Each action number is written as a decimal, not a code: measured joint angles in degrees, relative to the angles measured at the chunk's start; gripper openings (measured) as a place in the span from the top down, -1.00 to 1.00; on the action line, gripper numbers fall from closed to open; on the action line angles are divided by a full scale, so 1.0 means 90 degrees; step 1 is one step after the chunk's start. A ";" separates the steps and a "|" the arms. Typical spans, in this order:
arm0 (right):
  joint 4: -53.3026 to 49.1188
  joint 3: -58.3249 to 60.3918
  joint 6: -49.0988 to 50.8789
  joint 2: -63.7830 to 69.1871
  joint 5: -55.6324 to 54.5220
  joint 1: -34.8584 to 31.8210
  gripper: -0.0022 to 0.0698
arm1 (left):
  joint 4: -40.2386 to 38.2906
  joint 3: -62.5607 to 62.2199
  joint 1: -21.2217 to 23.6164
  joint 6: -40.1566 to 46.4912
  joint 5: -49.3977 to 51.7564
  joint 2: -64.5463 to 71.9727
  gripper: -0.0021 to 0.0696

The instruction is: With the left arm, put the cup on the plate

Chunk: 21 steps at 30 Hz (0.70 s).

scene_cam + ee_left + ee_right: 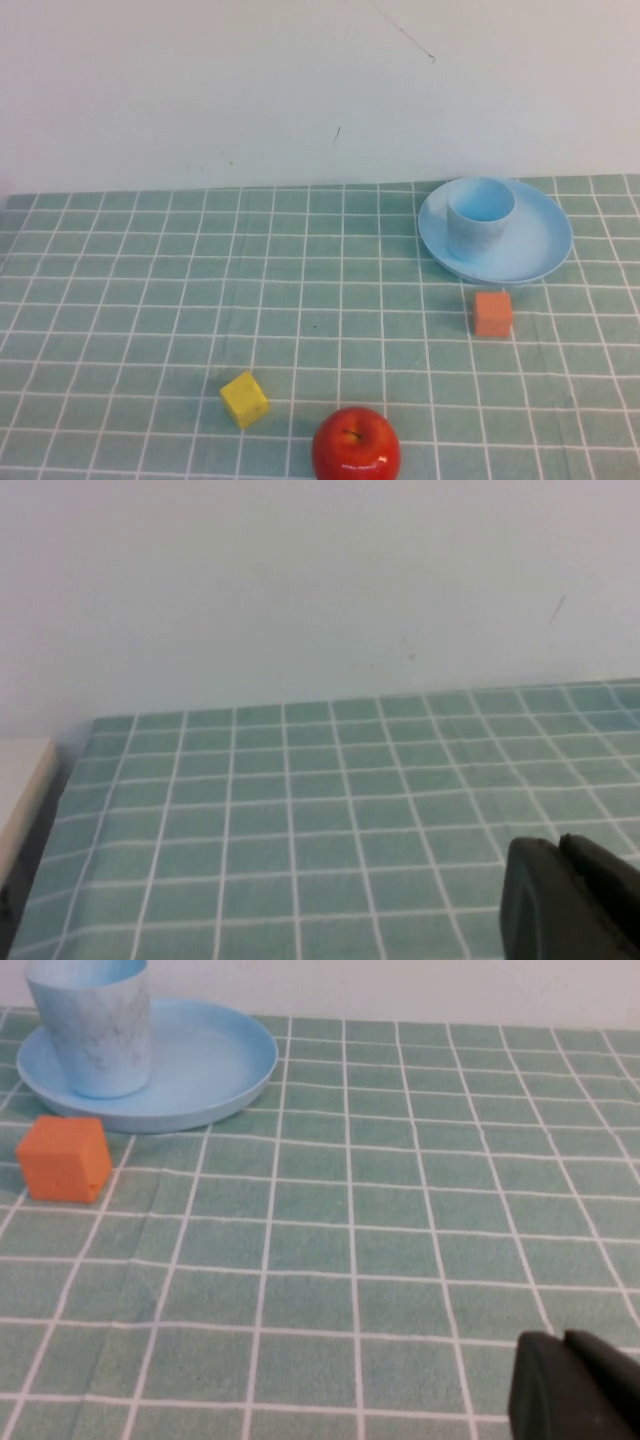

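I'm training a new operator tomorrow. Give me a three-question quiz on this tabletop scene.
1. True or false: the cup stands upright on the plate.
2. Which object lies nearest the plate? A) apple B) orange cube C) yellow cube
3. Fill in: the left gripper and right gripper each show at a wrist view's edge, holding ____.

Key: 1 true; 2 B; 3 nothing.
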 joint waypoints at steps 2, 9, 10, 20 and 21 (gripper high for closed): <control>0.0000 0.0000 0.0000 0.0000 0.0000 0.0000 0.95 | -0.0027 0.0484 0.0243 0.0000 0.0004 -0.0498 0.94; 0.0000 0.0000 0.0000 0.0000 0.0000 0.0000 0.95 | -0.1077 0.1111 0.0696 0.0037 0.0500 -0.0687 0.94; 0.0000 0.0000 0.0000 0.0000 0.0000 0.0000 0.95 | -0.1126 0.1111 0.0707 0.0160 0.0500 -0.0697 0.94; 0.0000 0.0000 0.0000 0.0000 0.0000 0.0000 0.95 | -0.1190 0.1111 0.0707 0.1362 0.0500 -0.0697 0.95; 0.0000 0.0000 0.0000 0.0000 0.0000 0.0000 0.95 | -0.1195 0.1111 0.0707 0.1401 0.0500 -0.0697 0.95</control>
